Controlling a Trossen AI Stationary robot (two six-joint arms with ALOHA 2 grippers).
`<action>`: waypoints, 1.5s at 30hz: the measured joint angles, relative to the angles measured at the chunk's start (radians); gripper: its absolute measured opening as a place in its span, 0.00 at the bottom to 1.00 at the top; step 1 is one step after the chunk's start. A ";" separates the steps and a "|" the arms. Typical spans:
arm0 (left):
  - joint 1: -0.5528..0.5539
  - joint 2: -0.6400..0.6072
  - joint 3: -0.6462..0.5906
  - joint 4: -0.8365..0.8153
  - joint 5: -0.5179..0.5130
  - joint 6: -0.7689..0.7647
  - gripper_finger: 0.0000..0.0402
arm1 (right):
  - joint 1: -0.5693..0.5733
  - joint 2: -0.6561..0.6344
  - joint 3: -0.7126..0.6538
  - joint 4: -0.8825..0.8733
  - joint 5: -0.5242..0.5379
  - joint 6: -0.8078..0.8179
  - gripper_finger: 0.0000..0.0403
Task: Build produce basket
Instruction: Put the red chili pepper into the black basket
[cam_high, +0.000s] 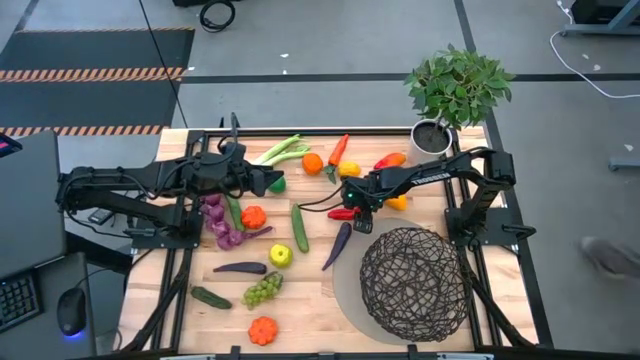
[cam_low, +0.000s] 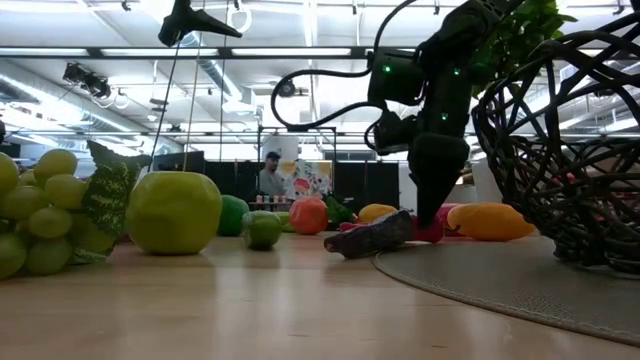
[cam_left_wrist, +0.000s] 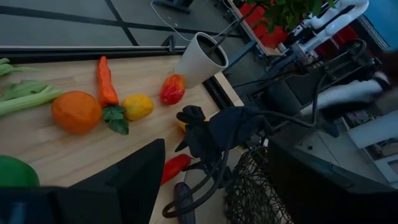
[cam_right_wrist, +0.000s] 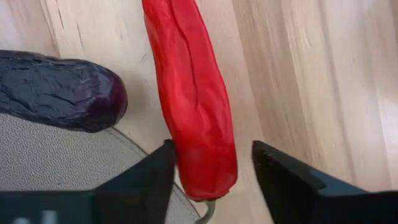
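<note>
right gripper (cam_right_wrist: 211, 168) is down at the table w/ its two dark fingers either side of a long red chili pepper (cam_right_wrist: 193, 93), jaws part way in; left finger looks to touch the skin, a sliver of gap shows on the other side, so grip prob not firm yet. just beside the pepper lies a dark purple eggplant (cam_right_wrist: 59, 90), its end on the grey round mat (cam_right_wrist: 56, 162). the round dark-brown woven-wire basket (cam_high: 415, 285) sits on that mat, near the gripper, toward the table's front-right. basket looks empty from above, tho the mesh hides a bit. rest of the toy produce, e.g. orange (cam_high: 312, 163) and green grapes (cam_high: 262, 290), lies loose on the wooden table (cam_high: 310, 320), so nearly all is left. left gripper (cam_high: 268, 182) hovers at the back by the leek (cam_high: 280, 152), jaws wide, nothing held.
</note>
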 joint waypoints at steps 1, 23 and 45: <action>0.000 0.000 0.000 0.000 0.000 0.000 0.72 | 0.000 0.000 0.000 0.002 -0.002 0.001 0.46; 0.000 0.013 0.000 -0.019 0.000 0.003 0.72 | -0.004 -0.236 0.007 -0.206 -0.114 0.048 0.19; -0.005 0.105 0.000 0.024 0.090 -0.023 0.72 | 0.184 -0.574 0.147 -0.693 -0.423 0.460 0.19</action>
